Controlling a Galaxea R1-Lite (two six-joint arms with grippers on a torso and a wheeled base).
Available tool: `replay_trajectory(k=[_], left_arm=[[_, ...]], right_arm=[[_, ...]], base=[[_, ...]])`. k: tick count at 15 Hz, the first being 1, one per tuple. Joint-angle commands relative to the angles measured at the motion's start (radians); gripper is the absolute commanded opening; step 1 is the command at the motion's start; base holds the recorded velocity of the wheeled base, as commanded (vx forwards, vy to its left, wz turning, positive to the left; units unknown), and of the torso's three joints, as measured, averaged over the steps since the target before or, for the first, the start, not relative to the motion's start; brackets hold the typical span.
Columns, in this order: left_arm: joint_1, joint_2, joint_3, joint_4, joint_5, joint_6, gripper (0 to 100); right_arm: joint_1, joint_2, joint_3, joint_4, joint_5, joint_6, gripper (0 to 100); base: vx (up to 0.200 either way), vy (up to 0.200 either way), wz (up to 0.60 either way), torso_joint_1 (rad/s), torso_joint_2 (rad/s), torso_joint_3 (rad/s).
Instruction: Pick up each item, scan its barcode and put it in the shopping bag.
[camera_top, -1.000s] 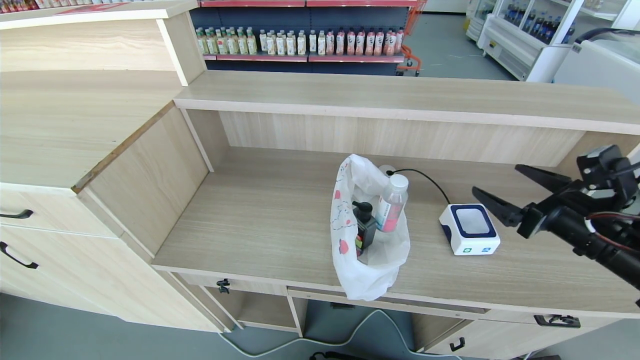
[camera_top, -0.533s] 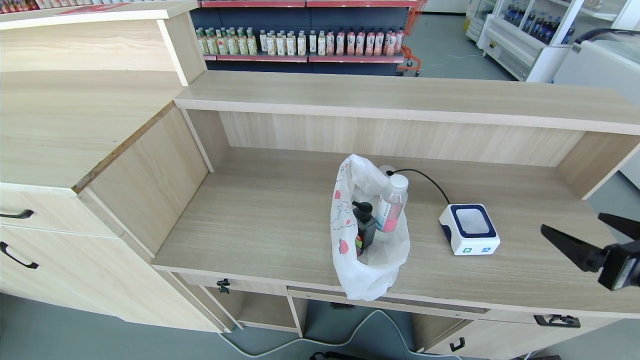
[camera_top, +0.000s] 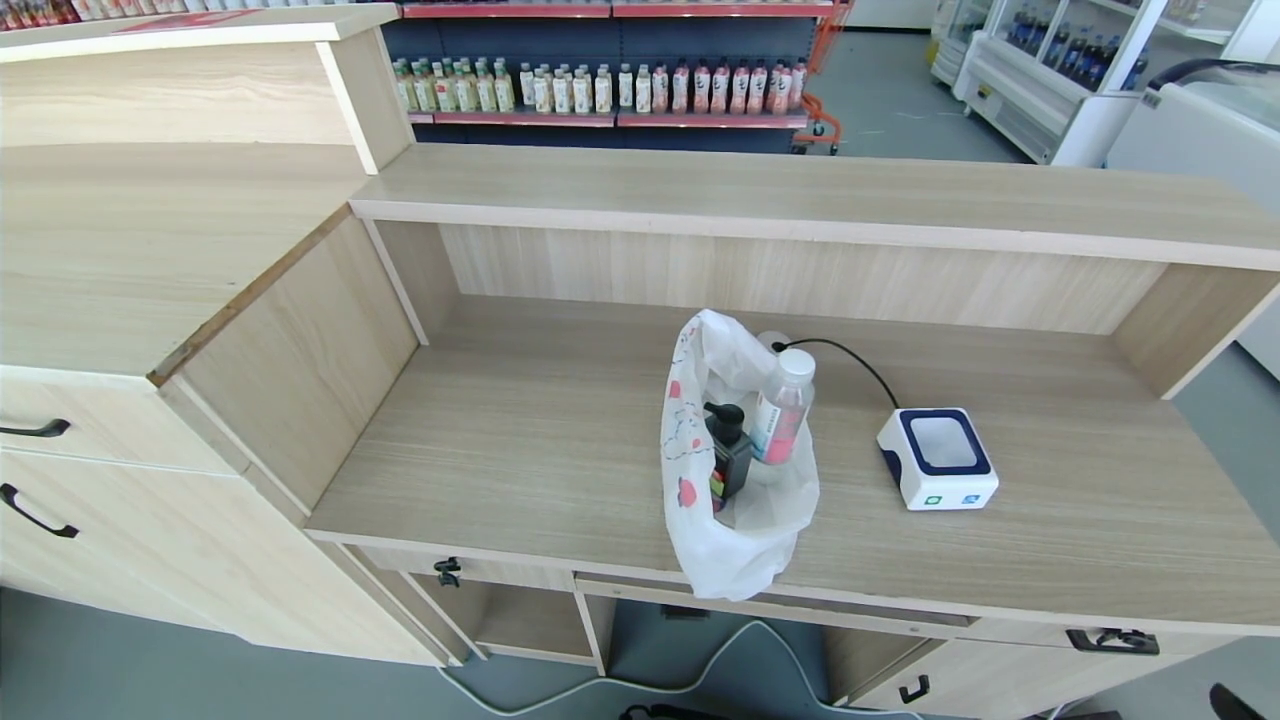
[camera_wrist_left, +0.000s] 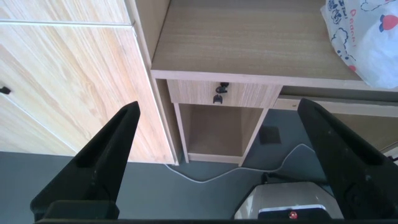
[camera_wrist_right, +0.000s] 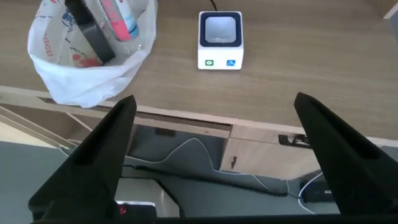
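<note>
On the wooden counter (camera_top: 560, 440), ahead of both claws, stands the white shopping bag (camera_top: 735, 540), printed with red shapes, mouth open. It lies ahead and left of the right gripper (camera_wrist_right: 214, 98), and ahead and right of the left gripper (camera_wrist_left: 217, 106). Both claws gape wide, holding nothing. Straight ahead of the right claw sits the white, blue-trimmed scanner (camera_top: 938, 458). Inside the bag: a clear bottle (camera_top: 783, 415), white cap, pink label, and beside it a black pump bottle (camera_top: 728, 455).
</note>
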Motion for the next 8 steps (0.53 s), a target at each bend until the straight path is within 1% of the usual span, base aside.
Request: replay_trajectory(k=[1, 2, 3, 8], left_arm=[[0.0, 0.0, 0.0, 0.0, 0.0, 0.0, 100], [0.0, 0.0, 0.0, 0.0, 0.0, 0.0, 100], [0.0, 0.0, 0.0, 0.0, 0.0, 0.0, 100], [0.0, 0.0, 0.0, 0.0, 0.0, 0.0, 100]], right_arm=[[-0.014, -0.317, 0.026, 0.19, -0.02, 0.015, 100], [0.003, -0.339, 0.026, 0.202, -0.053, 0.016, 100], [0.029, -0.39, 0.026, 0.234, -0.061, 0.013, 100], [0.029, -0.39, 0.026, 0.254, -0.069, 0.028, 100]], base=[[0.0, 0.0, 0.0, 0.0, 0.0, 0.0], [0.0, 0.0, 0.0, 0.0, 0.0, 0.0], [0.0, 0.0, 0.0, 0.0, 0.0, 0.0], [0.0, 0.0, 0.0, 0.0, 0.0, 0.0]])
